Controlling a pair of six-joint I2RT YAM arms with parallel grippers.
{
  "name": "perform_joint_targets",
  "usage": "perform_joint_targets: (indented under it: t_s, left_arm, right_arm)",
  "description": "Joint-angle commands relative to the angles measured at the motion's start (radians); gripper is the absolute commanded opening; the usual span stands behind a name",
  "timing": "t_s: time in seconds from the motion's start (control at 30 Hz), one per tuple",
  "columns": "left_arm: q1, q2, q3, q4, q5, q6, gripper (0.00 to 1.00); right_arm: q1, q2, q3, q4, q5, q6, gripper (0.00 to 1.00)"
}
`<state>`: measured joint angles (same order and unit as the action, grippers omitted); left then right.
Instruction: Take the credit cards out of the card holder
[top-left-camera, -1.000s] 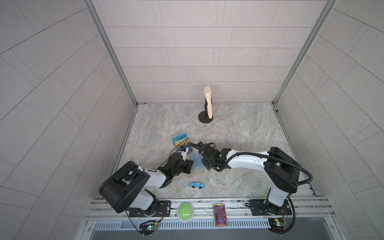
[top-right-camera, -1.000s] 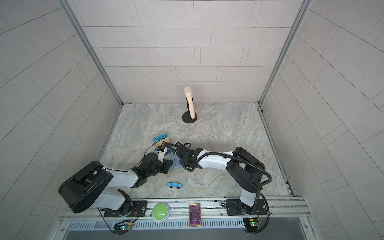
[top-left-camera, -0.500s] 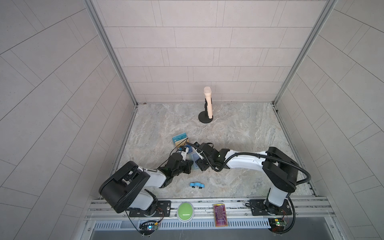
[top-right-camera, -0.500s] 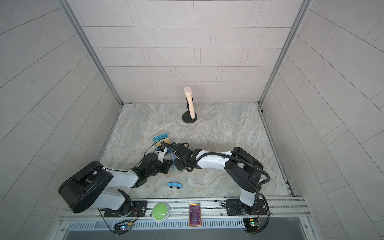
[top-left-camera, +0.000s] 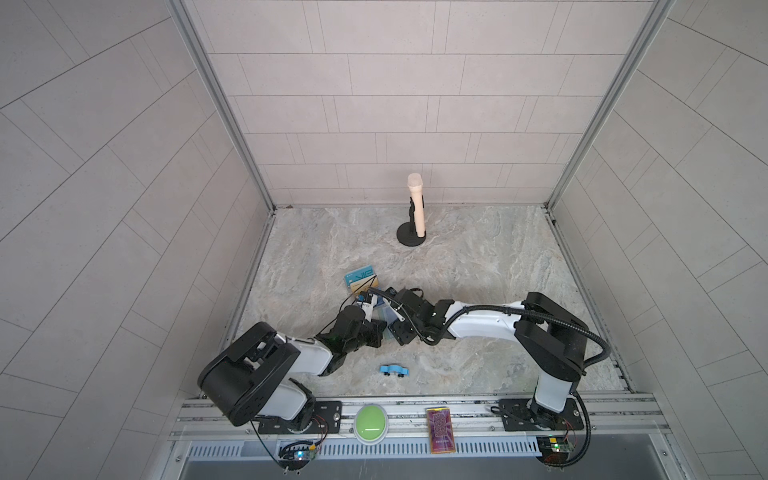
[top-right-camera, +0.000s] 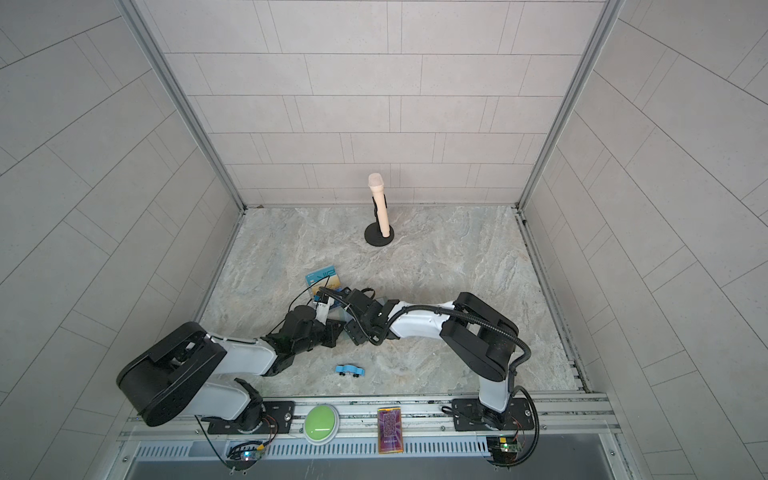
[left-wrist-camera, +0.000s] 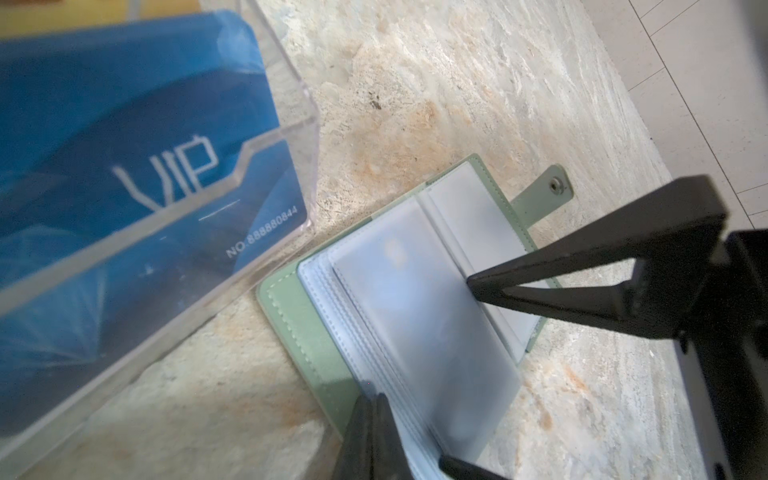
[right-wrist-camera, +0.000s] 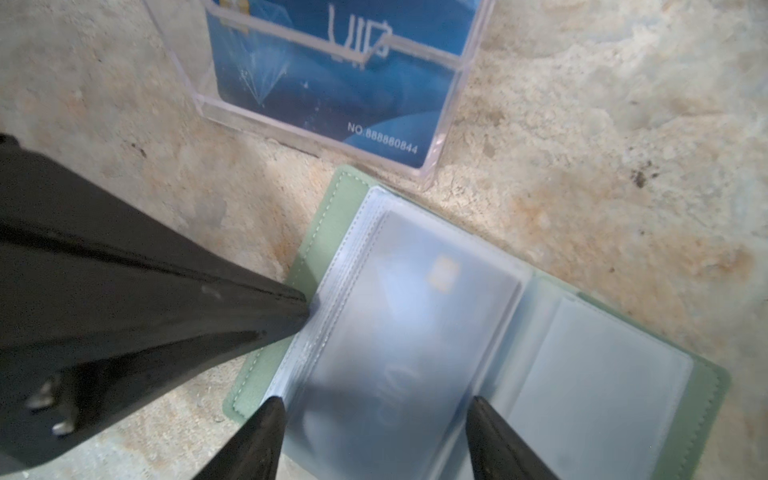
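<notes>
**A:** What is the right gripper doing?

**B:** The right gripper (right-wrist-camera: 377, 401) stands open, one finger on each side of the top sleeve (right-wrist-camera: 386, 232) of the card holder (right-wrist-camera: 332, 216). The holder lies spread open on the counter (right-wrist-camera: 582, 124) directly under it. Nothing is held between the fingers.

**A:** And the left one?

**B:** The left gripper (right-wrist-camera: 301, 309) is closed. Its tip touches the outer edge of the stacked sleeves, just beside one of the right gripper's fingers. I'd say it is pinning the holder down, but I can't tell whether it nips a page.

**A:** Where is the card?

**B:** A blue card (right-wrist-camera: 415, 324) with a gold chip sits inside that top sleeve, between the right gripper's fingers. The facing sleeve (right-wrist-camera: 598, 374), across the spine, looks paler, and I can't tell whether it holds anything.

**A:** How will it handle?

**B:** I'd judge the card thin, stiff, light and slick. The sleeve is soft film that will likely lift with it, and the holder is light enough to slide unless it is pinned. The card is best taken by an exposed edge at the sleeve's mouth. A pinch through the film would grip the sleeve, not the card. I can't make out which side the mouth is on.

**A:** And beyond the holder?

**B:** Just past it from both grippers stands a clear stand (right-wrist-camera: 453, 104), its corner beside the green cover and perhaps touching it. A VIP card (right-wrist-camera: 332, 83) stands upright in its front slot. The snap tab (left-wrist-camera: 548, 193) lies flat on the counter, near the right gripper.
</notes>
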<state>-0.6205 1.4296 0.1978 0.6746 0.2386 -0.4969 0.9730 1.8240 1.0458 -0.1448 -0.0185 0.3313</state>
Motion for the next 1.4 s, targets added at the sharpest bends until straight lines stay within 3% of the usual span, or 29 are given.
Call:
perform_joint_targets:
  t_s: [0.0,0.13,0.67,0.87,1.37]
  left_arm:
    - [-0.004,0.014,-0.013,-0.119,-0.020,0.016,0.00]
    - [-0.004,0.014,-0.015,-0.118,-0.021,0.017,0.00]
    - [-0.004,0.019,-0.014,-0.115,-0.020,0.017,0.00]
    - [-0.004,0.017,-0.015,-0.115,-0.021,0.016,0.00]
    - [-0.004,0.013,-0.018,-0.111,-0.018,0.016,0.00]
  right_arm:
    - [0.009,0.017,0.025,-0.010,0.018,0.014,0.72]
    - [0.014,0.028,0.031,-0.032,0.052,0.014,0.71]
    - [0.012,0.004,0.015,-0.065,0.158,0.033,0.48]
    - [0.010,-0.027,0.018,-0.097,0.246,0.048,0.39]
    - [-0.006,-0.080,0.006,-0.148,0.311,0.062,0.34]
